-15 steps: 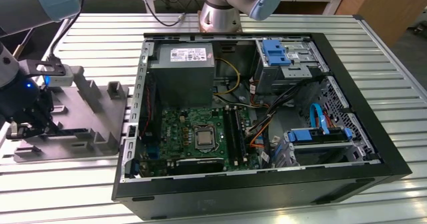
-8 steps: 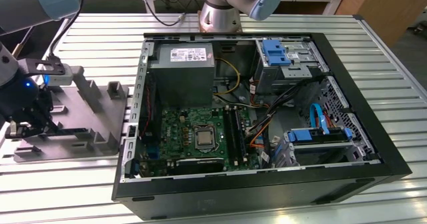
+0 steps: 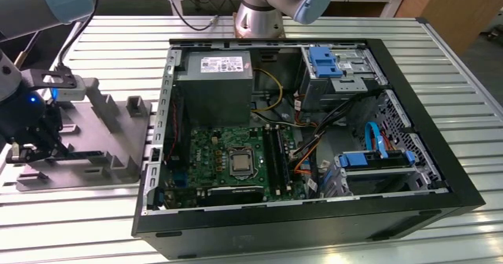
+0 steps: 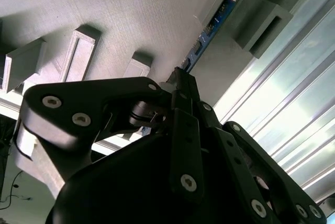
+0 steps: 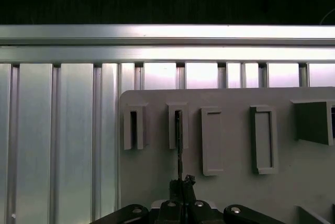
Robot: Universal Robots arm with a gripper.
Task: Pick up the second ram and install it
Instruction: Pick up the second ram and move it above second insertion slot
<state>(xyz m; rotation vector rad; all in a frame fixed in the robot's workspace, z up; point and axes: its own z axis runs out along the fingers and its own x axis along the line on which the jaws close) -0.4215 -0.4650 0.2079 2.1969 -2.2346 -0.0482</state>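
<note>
My gripper hangs low over the grey fixture tray, which lies on the slatted metal table. In both wrist views my fingers are drawn nearly together with only a thin edge between them. They are clamped on the second ram around its middle, and the stick goes on behind my fingers. Straight ahead of my fingertips the ram runs away from me on its edge, so it looks like a dark line. Its far end sits in the groove of a slotted upright block on the tray. Just to one side of that block stands another slotted block, apart from the stick, and to the other side are two plain rectangular blocks. In the second wrist view the ram shows its blue board edge with small parts along it, reaching out from my gripper across the tray's pale surface. Beyond the tray, past my fingertips, the table's bright slats begin. The open computer case lies well apart from my hand, toward the exterior view's right, with the green motherboard flat inside it.
</note>
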